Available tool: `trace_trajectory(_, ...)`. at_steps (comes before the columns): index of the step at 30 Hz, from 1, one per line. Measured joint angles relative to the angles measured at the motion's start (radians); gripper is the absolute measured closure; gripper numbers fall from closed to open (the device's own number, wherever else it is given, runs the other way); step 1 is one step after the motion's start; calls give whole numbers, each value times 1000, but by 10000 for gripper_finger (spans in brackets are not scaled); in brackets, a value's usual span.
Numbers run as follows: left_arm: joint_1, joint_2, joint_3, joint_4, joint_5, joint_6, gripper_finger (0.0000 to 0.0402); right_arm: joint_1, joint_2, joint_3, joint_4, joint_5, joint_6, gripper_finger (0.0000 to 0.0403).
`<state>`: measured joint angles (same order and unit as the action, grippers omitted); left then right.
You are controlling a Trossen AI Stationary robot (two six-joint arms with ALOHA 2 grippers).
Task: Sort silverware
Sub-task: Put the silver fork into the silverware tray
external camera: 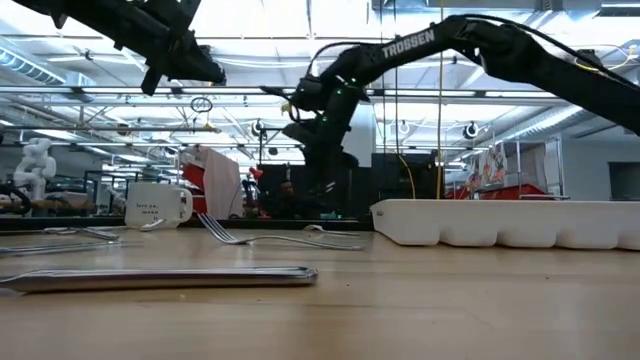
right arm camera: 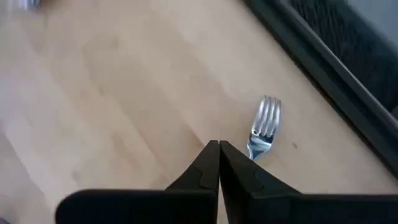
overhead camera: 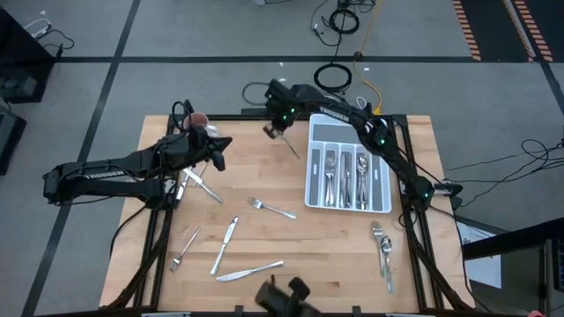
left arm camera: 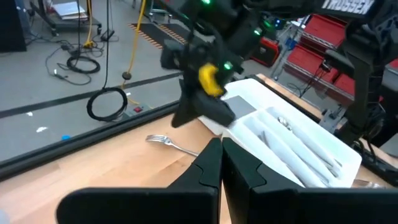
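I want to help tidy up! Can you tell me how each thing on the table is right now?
Left tool: shut, empty, above the table's left side.
Right tool: shut, empty, over a fork at the table's far edge.
Tray: flat on the table, some silverware already in its slots.
Mug: upright.
Loose silverware: lying flat, scattered outside the tray.

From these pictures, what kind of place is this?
Probably a robotics lab or workshop: a wooden workbench on a grey taped floor, loose cables lying on it, and red shelving with overhead strip lights behind.
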<state>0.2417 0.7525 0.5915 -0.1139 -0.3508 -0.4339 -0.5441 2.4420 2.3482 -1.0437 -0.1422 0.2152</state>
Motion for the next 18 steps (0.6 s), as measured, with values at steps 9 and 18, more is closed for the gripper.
trace_trajectory(9, 0, 0, 0, -1, 65, -14, 391, 83, -74, 0, -429, -107, -224, 403)
trace_trajectory(18, 0, -1, 0, -9, 54, -6, 391, 408, -381, -306, -519, -321, -467, 403)
